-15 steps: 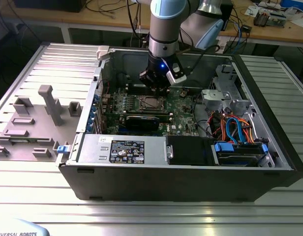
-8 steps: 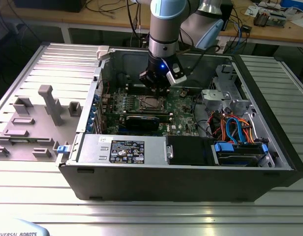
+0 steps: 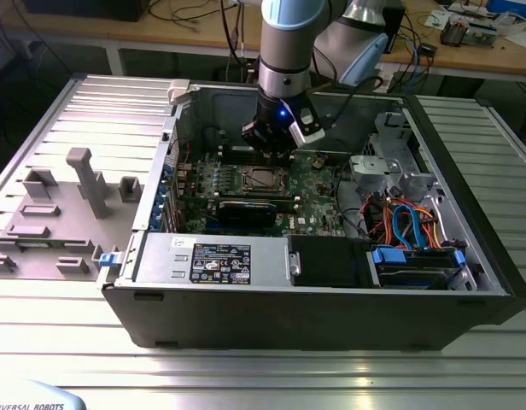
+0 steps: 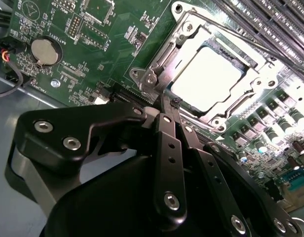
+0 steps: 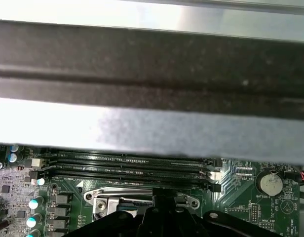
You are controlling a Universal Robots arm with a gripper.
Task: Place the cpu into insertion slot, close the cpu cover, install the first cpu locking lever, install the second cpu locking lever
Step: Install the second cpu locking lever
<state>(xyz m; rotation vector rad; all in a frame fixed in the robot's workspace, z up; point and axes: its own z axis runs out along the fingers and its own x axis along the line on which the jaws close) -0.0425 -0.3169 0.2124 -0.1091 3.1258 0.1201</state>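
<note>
The cpu (image 4: pixel 206 74) lies flat in the insertion slot (image 4: pixel 142 75), its bright silver top showing through the window of the cpu cover (image 4: pixel 187 37), which lies down over it. A thin lever rod (image 4: pixel 263 47) runs along the socket's far side. My gripper (image 4: pixel 167 101) is shut with nothing between its black fingers, and its tip sits at the socket's corner, by a small lever hook. In the exterior view the gripper (image 3: pixel 276 152) hangs just above the socket (image 3: pixel 261 178) inside the open case. The first wrist view has the fingertips (image 5: pixel 164 201) at the socket frame (image 5: pixel 142 197).
Memory slots (image 5: pixel 127 165) run beside the socket, and the case wall (image 5: pixel 152 69) rises close behind them. A coin battery (image 4: pixel 44 52) sits on the green board. A black graphics card (image 3: pixel 246 211), the power supply (image 3: pixel 212 256) and drive cables (image 3: pixel 408 222) fill the case.
</note>
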